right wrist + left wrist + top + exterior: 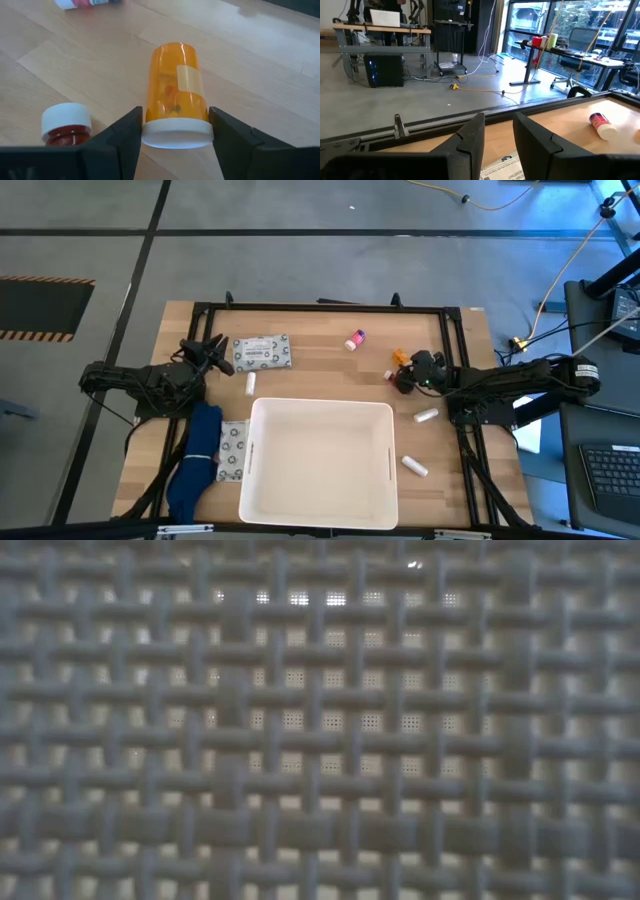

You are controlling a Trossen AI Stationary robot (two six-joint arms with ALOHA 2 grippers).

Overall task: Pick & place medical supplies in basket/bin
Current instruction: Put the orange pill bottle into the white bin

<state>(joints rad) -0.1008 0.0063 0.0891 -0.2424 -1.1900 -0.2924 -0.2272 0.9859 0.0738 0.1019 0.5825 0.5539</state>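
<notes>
R pincer [175, 142] is low over the bench [320, 355], right of centre. The orange vial [176, 97] lies on its side between the two fingers [122, 140], white cap end toward the wrist. The fingers sit tight at the cap on both sides; can't tell if they're actually pressing, and the vial rests on the wood, not lifted. Just beside it, outside the one finger, lies a small red bottle [66, 125] w/ white cap, untouched.

High view gives the layout the wrist cam can't: white bin [320, 462] at the near middle of the bench, nothing in it. Pink vial [355, 339] is well apart from the R pincer, toward the far edge. Two white tubes [426, 416] lie right of the bin, a third just off its far-left corner. A patterned packet [263, 352] is by the L pincer [215, 348]; a second packet sits against the bin's left side, next to a blue cloth [195, 460].

L pincer hovers over the bench's left-far part, fingers part open w/ a clear gap, holding nothing; its wrist cam shows a packet edge under the fingers and the pink vial farther off.

Low view: only a woven mesh [320, 720] filling the picture.
</notes>
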